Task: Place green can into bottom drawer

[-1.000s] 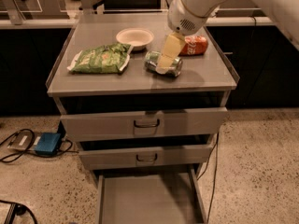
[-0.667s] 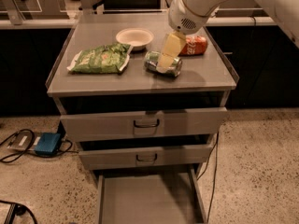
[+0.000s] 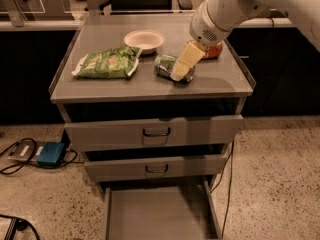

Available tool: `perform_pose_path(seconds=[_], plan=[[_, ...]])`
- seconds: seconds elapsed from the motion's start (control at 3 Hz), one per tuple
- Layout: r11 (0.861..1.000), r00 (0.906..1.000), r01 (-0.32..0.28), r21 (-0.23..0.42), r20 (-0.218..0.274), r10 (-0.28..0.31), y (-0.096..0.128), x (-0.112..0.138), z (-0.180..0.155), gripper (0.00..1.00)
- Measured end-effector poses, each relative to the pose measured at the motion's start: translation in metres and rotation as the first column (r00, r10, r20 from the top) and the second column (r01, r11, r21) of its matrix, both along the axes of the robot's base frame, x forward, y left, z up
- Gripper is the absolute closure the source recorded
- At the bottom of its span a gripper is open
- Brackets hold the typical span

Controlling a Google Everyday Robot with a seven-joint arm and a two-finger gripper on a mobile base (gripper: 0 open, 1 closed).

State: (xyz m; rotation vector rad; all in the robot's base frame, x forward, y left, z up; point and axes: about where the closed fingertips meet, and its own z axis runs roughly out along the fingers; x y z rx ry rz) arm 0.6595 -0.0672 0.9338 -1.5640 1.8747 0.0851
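Note:
The green can point(image 3: 165, 66) lies on its side on the grey cabinet top point(image 3: 120, 84), right of centre. My gripper point(image 3: 181, 70) reaches down from the upper right and sits right over the can's right end, hiding part of it. The bottom drawer point(image 3: 155, 214) is pulled out at the foot of the cabinet, and its flat grey floor shows with nothing on it.
A green chip bag point(image 3: 107, 63) lies left of the can. A white bowl point(image 3: 144, 39) stands behind it. A red can point(image 3: 216, 51) sits behind my gripper. The two upper drawers point(image 3: 155, 132) are nearly closed. A blue box point(image 3: 50, 154) and cables lie on the floor at left.

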Motion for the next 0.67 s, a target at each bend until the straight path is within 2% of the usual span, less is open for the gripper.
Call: perform_pose_path(seconds=[0.33, 0.67], plan=[[0.999, 0.9994, 0.035, 0.042, 0.003, -0.035, -0.010, 0.010, -0.015, 0.00], [0.996, 0.9975, 0.071, 0.055, -0.011, -0.070, -0.017, 0.025, -0.037, 0.00]])
